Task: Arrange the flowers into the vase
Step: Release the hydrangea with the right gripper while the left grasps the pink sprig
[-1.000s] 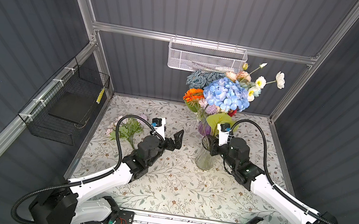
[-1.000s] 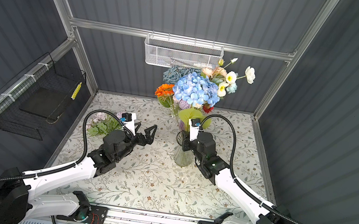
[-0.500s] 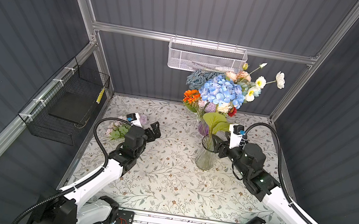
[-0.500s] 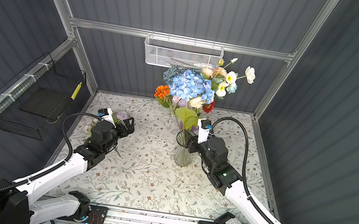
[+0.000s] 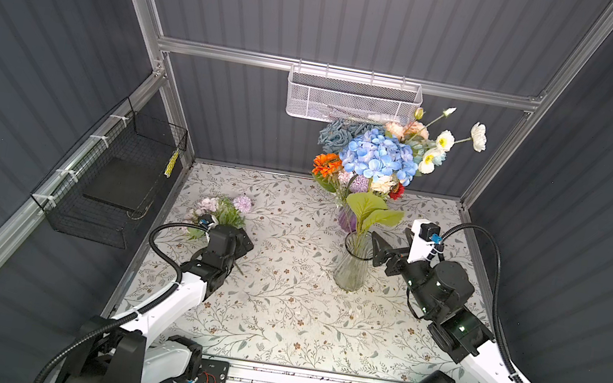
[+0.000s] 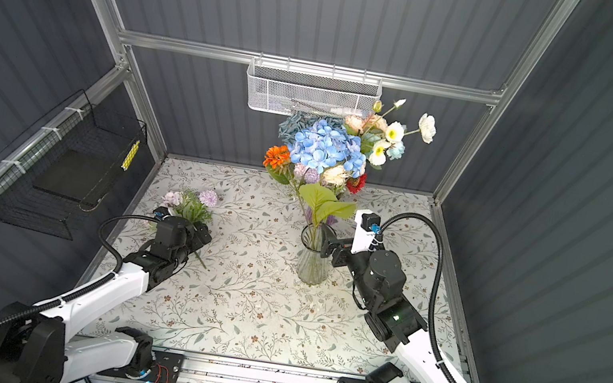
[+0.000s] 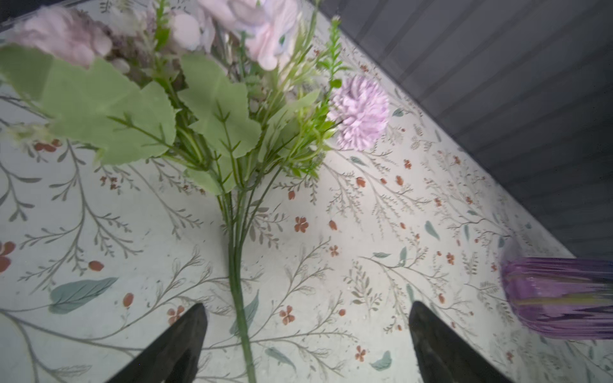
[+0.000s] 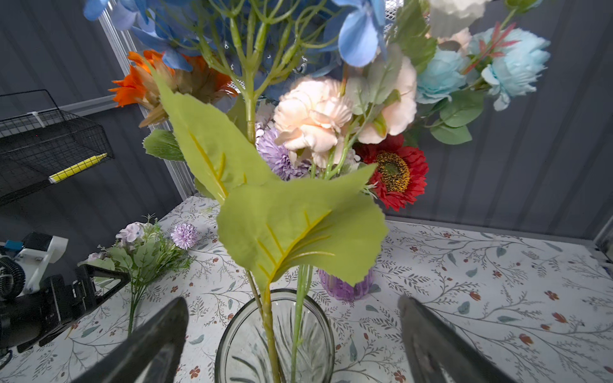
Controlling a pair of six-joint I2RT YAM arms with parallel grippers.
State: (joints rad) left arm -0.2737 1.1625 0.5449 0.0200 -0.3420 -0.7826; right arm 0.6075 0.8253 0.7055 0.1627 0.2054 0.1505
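1. We see the table (image 5: 276, 314), covered in a pale cloth printed with leafy twigs, across the floor of the grey-walled cell.
2. Over its back half rise the tall artificial flowers (image 5: 380, 158): a blue hydrangea on top, with orange, red, peach, lilac and white-and-yellow heads around it and two broad green leaves below.
3. A black wire basket (image 5: 117, 178) hangs on the left wall.
4. A white mesh basket (image 5: 353, 101) hangs on the back rail.
5. A loose sprig (image 5: 224, 208) of lilac and pale pink heads with green leaves lies flat on the cloth at back left, well apart from the bunch.
6. The clear glass vase (image 5: 352, 267) stands upright near the middle. In the right wrist view at least two green stems stand in it (image 8: 275, 338).
7. The right gripper (image 5: 379, 251) is just beside the vase rim, spread wide and holding nothing (image 8: 292, 300).
8. The left gripper (image 5: 244, 241) is low over the sprig. Its fingers are wide apart on either side of the stem, gripping nothing (image 7: 307, 305).
9. A purple ribbed vase (image 5: 346, 220) stands just behind the clear one.
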